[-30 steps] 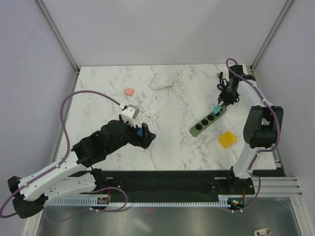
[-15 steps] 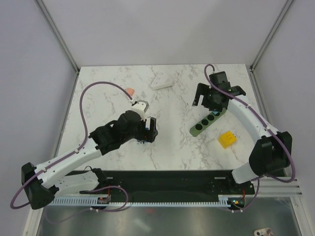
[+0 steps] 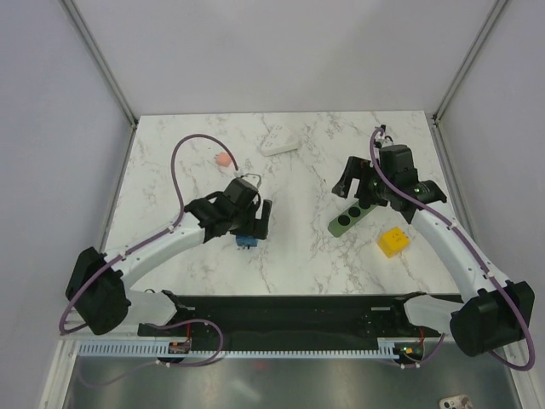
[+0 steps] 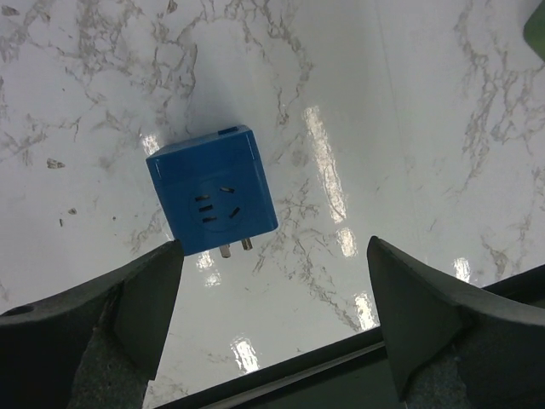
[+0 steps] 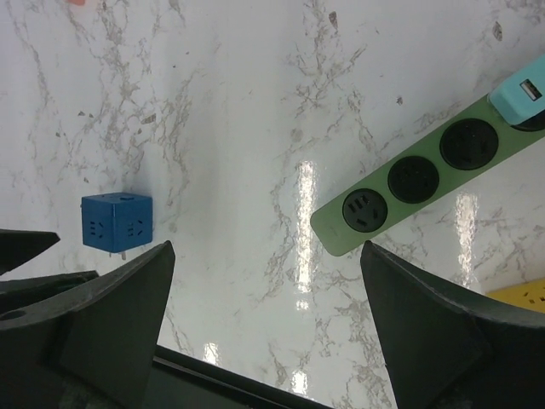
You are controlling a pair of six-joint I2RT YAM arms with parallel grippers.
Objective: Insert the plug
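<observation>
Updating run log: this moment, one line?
plug lying free | left gripper open over it | right gripper open near power strip

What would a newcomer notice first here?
The bright-blue plug lies loose on the marble table, prongs sideways, below the open left tool. To its right, the green power strip lies diagonally under the open right tool, a pale-blue adapter at its far end.

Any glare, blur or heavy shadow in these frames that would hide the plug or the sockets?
Left wrist: bright glare streaks lie on the marble table right of the plug, which itself is sharp; the near fingers are dark and soft. Right wrist: there are glare patches beside the power strip, but its sockets are readable. Top external: the light is even, shadows are soft, and nothing is washed out.
</observation>
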